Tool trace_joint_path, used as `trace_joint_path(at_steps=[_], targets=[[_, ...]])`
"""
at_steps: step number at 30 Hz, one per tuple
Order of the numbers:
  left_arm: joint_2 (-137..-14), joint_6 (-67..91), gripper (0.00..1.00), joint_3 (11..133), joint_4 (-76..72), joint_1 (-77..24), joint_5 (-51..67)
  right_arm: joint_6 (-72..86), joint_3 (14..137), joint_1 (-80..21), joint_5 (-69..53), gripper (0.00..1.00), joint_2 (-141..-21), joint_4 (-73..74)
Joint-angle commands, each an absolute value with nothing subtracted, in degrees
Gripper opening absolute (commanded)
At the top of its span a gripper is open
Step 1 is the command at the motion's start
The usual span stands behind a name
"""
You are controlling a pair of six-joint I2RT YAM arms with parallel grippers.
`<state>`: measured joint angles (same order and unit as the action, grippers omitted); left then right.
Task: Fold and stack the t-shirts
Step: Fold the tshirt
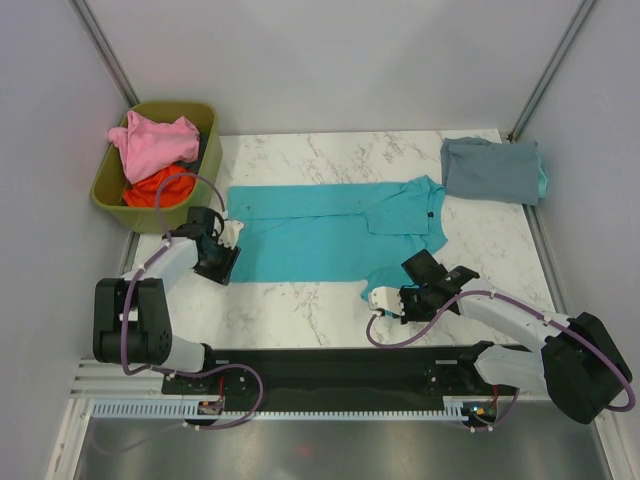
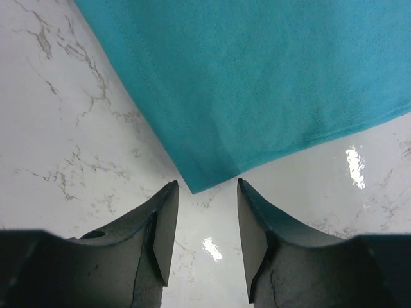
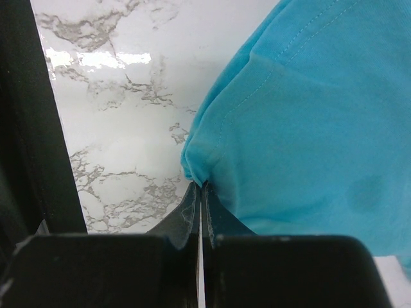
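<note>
From above I count six t-shirts. One grey-blue t-shirt (image 1: 490, 168) lies folded on a teal one at the far right corner of the counter (image 1: 300, 310), so I judge two done. Another teal t-shirt (image 1: 330, 230) is spread flat mid-counter, not yet folded. One pink t-shirt (image 1: 152, 143), one orange-red t-shirt (image 1: 155, 187) and one dark blue t-shirt lie heaped in the single olive bin (image 1: 110, 190), far left.

Left wrist view: my left hand (image 2: 205, 192) is released, the teal t-shirt's corner just at its tips, ungripped.

Right wrist view: my right hand (image 3: 201, 187) is clenched on the teal t-shirt's near edge.
</note>
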<state>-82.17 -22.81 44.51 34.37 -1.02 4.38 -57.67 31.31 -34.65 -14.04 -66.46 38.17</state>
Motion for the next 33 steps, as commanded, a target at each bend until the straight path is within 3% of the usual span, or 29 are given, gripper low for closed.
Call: trace_joint_path(at_steps=[1, 7, 11, 14, 15, 21, 33], targets=[[-82.6, -24.5, 0.49, 46.3, 35.1, -0.7, 6.1, -57.5, 31.9, -34.6, -13.8, 0.00, -66.0, 37.5], [-83.7, -24.1, 0.43, 46.0, 35.1, -0.4, 7.2, -57.6, 32.0, -34.5, -14.0, 0.00, -66.3, 37.2], [-84.0, -23.6, 0.34, 45.7, 35.2, -0.4, 8.3, -57.4, 31.9, -34.6, -13.8, 0.00, -66.3, 37.1], [-83.6, -23.7, 0.15, 45.4, 35.3, -0.4, 8.4, -56.6, 31.8, -34.5, -13.3, 0.00, -65.9, 37.0], [-83.4, -23.8, 0.02, 45.3, 35.4, -0.4, 8.4, -56.2, 31.8, -34.5, -13.1, 0.00, -65.6, 36.7], [-81.0, -25.7, 0.02, 44.5, 35.5, -0.4, 6.9, -48.1, 35.4, -30.7, -12.0, 0.00, -63.7, 36.4], [-80.2, -31.5, 0.02, 54.8, 40.5, -0.4, 7.5, -41.1, 49.0, -19.5, -12.9, 0.00, -63.6, 34.1]])
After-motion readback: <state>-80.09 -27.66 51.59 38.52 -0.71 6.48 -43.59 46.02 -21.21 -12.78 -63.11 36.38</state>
